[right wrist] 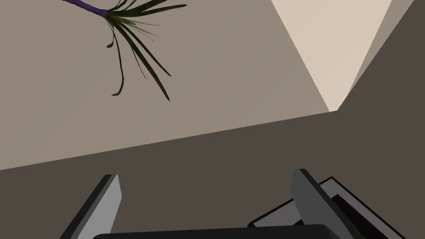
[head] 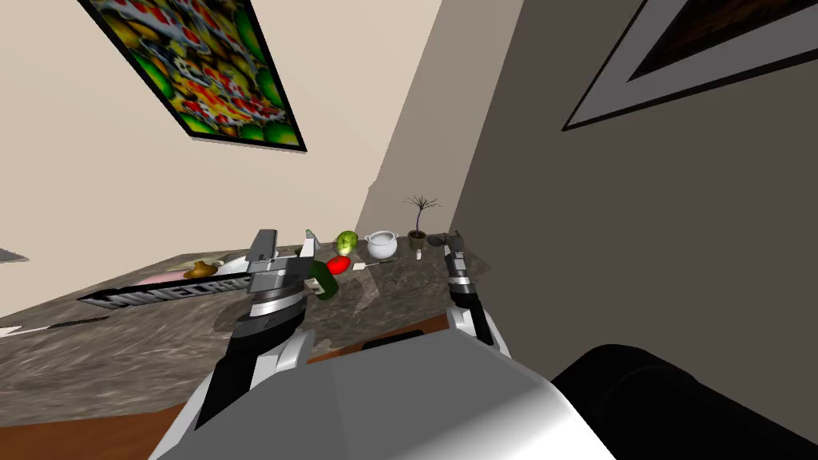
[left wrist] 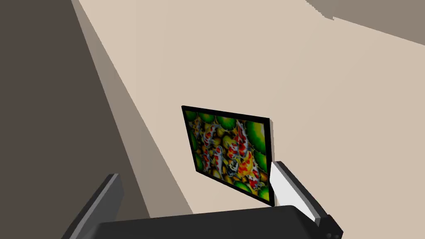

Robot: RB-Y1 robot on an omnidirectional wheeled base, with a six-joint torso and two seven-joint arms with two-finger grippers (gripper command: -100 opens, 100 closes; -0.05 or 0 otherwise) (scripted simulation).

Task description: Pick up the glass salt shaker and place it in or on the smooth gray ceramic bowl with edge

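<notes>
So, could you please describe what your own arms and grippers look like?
The left forearm is black with white shell panels and a ribbed silver-grey ring at the wrist. The right forearm is black with pale bands. The left gripper and right gripper are each a dark box carrying two thin, flat, light grey blade fingers with darker edges. No cables or markings are visible.

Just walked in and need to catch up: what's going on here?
The robot stands at a marbled counter. Both arms are held over it, with the left gripper and right gripper open and empty. Nothing is picked up yet: a small white shaker sits by a potted plant, near a white two-handled bowl.
</notes>
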